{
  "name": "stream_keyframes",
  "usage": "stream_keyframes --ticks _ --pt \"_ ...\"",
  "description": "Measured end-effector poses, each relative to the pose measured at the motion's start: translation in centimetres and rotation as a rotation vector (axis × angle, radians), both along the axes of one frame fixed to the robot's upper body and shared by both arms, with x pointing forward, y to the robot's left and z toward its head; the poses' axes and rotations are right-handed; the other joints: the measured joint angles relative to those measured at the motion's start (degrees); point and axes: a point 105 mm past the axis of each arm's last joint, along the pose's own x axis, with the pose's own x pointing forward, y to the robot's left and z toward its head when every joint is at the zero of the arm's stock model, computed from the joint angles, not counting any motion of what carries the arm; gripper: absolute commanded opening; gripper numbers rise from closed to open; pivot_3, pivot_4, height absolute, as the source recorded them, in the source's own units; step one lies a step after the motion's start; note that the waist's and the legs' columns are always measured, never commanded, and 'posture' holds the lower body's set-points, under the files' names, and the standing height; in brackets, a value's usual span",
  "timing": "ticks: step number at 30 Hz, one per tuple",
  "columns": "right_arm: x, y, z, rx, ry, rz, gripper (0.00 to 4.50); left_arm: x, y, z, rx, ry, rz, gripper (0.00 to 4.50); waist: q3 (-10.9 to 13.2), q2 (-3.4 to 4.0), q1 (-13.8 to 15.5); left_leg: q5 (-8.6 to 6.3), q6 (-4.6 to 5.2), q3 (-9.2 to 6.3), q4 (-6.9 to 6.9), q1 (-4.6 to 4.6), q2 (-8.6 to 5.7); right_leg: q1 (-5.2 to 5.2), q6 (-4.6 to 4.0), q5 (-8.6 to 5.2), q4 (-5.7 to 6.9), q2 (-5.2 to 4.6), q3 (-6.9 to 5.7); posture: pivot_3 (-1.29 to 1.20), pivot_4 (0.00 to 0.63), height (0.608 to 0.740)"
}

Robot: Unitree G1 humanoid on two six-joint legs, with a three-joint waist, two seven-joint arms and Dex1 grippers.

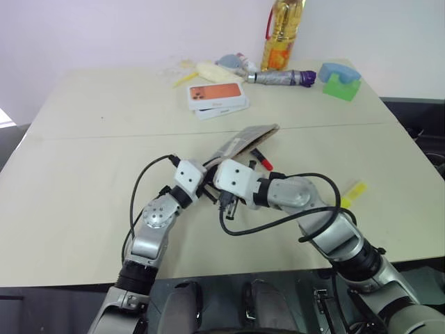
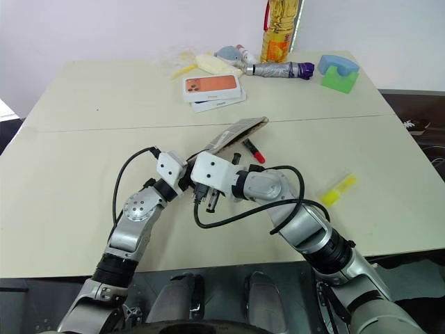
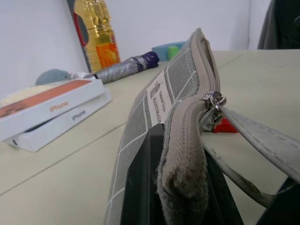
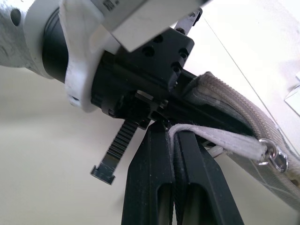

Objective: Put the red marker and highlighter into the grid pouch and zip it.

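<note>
Both tools pinch the grid pouch (highlighter apart).

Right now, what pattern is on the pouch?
Grey with white grid lines on the pouch, clearest in the left wrist view.

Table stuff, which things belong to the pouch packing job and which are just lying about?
Job: grid pouch, red marker, highlighter.
Lying about: phone boxes, oil bottle, folded umbrella, blue and green blocks.
</note>
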Motion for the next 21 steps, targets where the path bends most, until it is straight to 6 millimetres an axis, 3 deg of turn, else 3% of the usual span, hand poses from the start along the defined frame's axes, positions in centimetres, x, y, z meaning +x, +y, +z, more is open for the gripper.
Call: stream_keyframes --ticks 3,10,16,21 --pt "-0.1 0.1 0.1 -0.002 -0.004 0.013 0.91 0.1 0.0 0.2 -0.011 -0.006 0.014 0.00 0.0 0.00 0.0 0.00 0.00 0.00 0.00 0.00 0.00 0.00 0.00 0.00 0.00 0.00 0.00 0.00 0.150 0.740" --pt "0.1 -1.1 0.6 0.041 -0.003 -0.009 4.44 0.4 0.6 0.7 -0.003 -0.024 0.025 0.00 0.0 -0.02 0.1 0.00 0.00 0.00 0.02 -0.01 0.00 0.02 0.00 0.00 -0.01 -0.02 -0.01 0.00 0.150 0.740" --pt "0.6 -5.3 4.8 0.257 -0.009 -0.129 4.44 0.8 2.0 1.0 0.063 -0.056 0.030 0.00 0.0 -0.02 0.2 0.00 0.00 -0.03 0.00 0.01 0.03 0.04 0.00 0.00 -0.01 0.00 -0.04 0.00 0.150 0.740" --pt "2.3 -8.5 3.6 0.351 0.102 -0.353 4.44 1.2 4.0 1.4 0.121 -0.099 0.053 0.00 0.0 -0.02 -0.2 0.00 0.00 0.00 -0.03 0.05 0.04 0.04 -0.02 0.00 0.00 0.02 -0.03 0.00 0.150 0.740"
